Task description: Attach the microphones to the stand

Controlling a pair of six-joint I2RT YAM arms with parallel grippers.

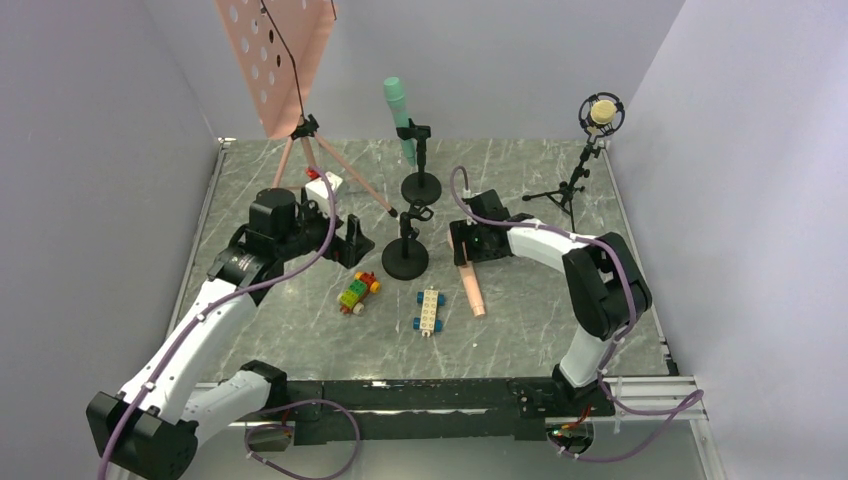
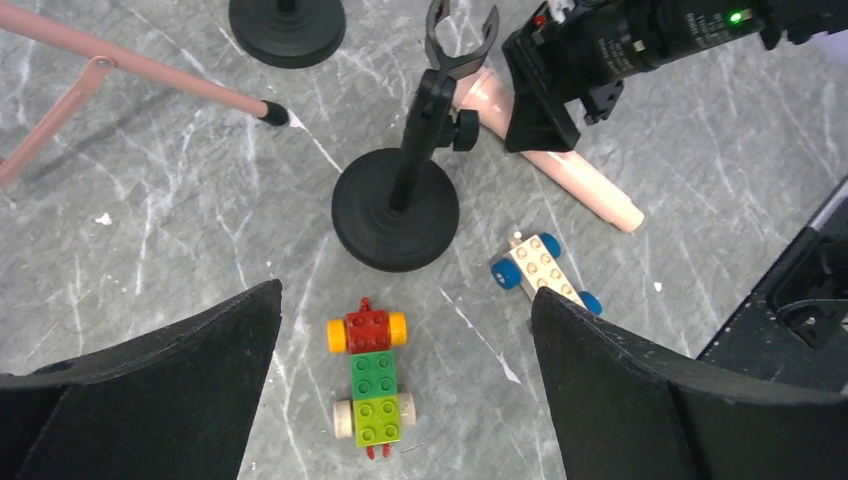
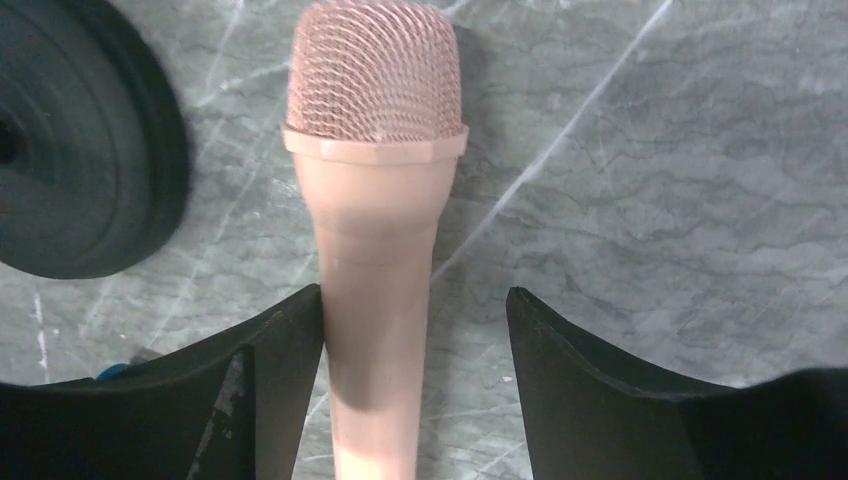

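Pink microphone (image 3: 375, 250) lies flat on table (image 1: 560, 330) between spread fingers of right gripper (image 3: 412, 305); arm bent low. Black stand (image 2: 395, 215) just beside. Left gripper (image 2: 405, 295) wide apart, holding nothing, above brick car (image 2: 370, 385).

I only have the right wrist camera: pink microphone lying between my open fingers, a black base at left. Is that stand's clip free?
Observer: Yes. The near stand has an empty clip, prongs open upward.
Operator: Where are the other microphones?
Observer: Both are mounted: the green microphone is clipped in the far stand, and the tan microphone tops the tripod stand.
Operator: Is the left arm in my way?
Observer: The left gripper hovers open and empty on the near stand's other side.
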